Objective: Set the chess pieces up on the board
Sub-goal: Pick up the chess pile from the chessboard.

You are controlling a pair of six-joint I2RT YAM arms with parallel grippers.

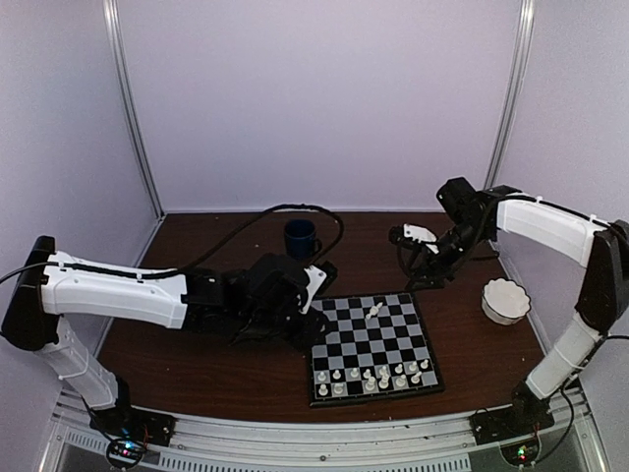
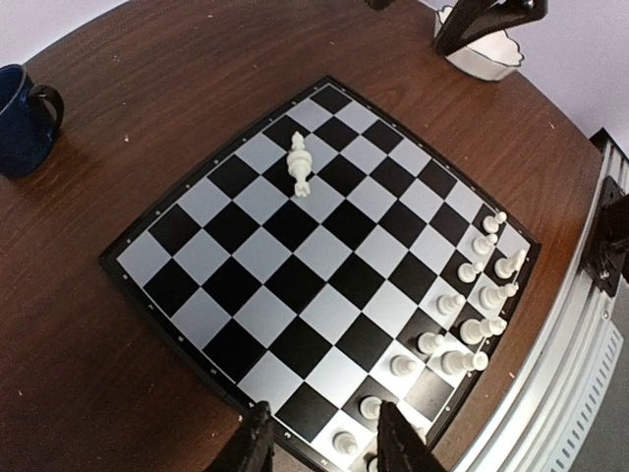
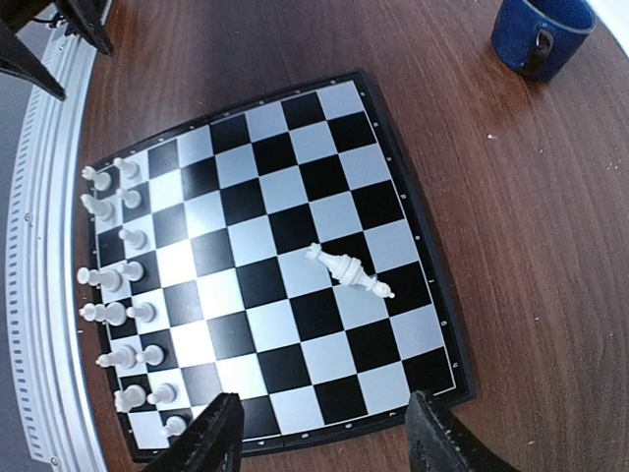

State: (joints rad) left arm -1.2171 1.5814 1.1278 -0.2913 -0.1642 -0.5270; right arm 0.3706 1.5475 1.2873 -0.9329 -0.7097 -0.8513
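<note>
We are looking down on a brown wooden table (image 1: 206, 379) where a black and pale checked board (image 1: 393, 334) is lying flat in front of the two arms, set a little toward the right. Small white chess pieces (image 1: 378, 375) are standing in two rows along the board's near edge, the side closest to the robot. One taller white piece (image 3: 349, 268) is lying on its side by itself, well apart from the rows, in the far half of the board and roughly midway across it. The left gripper (image 2: 324, 447) is hanging at the board's left edge with its two dark fingers (image 2: 254, 447) partly open, and between them we are seeing only board squares and a few of the standing pieces below. The right gripper (image 3: 324, 441) is hanging by the board's far right corner, and its fingers (image 3: 437, 438) are also partly open, framing the board's rim. We cannot tell how high either gripper is hanging above the surface. A dark blue mug (image 1: 301, 236) is sitting on the table beyond the board's far left corner, apart from it. A white scalloped bowl (image 1: 505, 300) is sitting on the table to the right of the board, also apart from it.
</note>
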